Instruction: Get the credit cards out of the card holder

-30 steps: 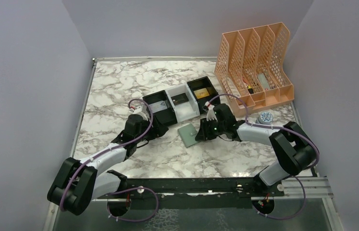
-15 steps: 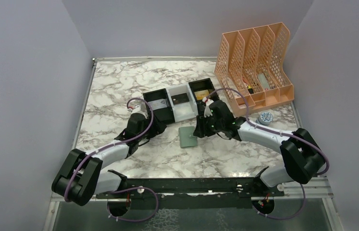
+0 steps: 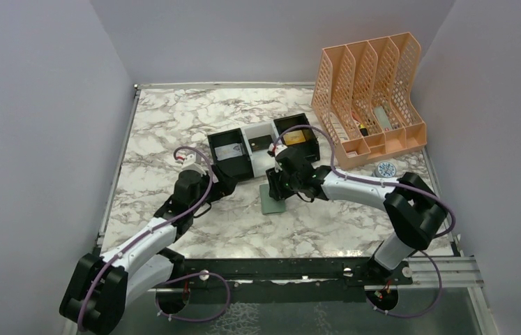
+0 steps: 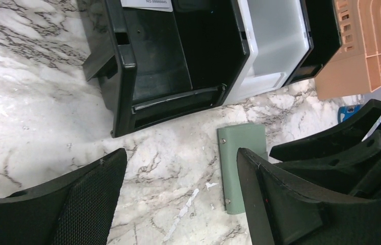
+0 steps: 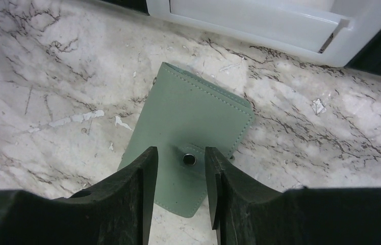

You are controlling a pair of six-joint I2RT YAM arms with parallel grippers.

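The closed green wallet [image 5: 191, 115] lies flat on the surface [image 5: 50, 76] just beside the tray [image 4: 127, 76], the right tool [image 5: 180, 151] slightly spread over its snap [image 5: 189, 159], the left tool [image 4: 180, 154] spread wide nearby.

Green card holder [image 4: 242, 140] just beside black-and-white tray [image 4: 173, 104]

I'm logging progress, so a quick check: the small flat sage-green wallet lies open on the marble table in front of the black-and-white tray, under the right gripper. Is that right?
No. The sage-green wallet lies closed, not open: the right wrist view shows only its green stitched outside and snap. It does lie on the marble table in front of the black-and-white tray, under the right gripper.
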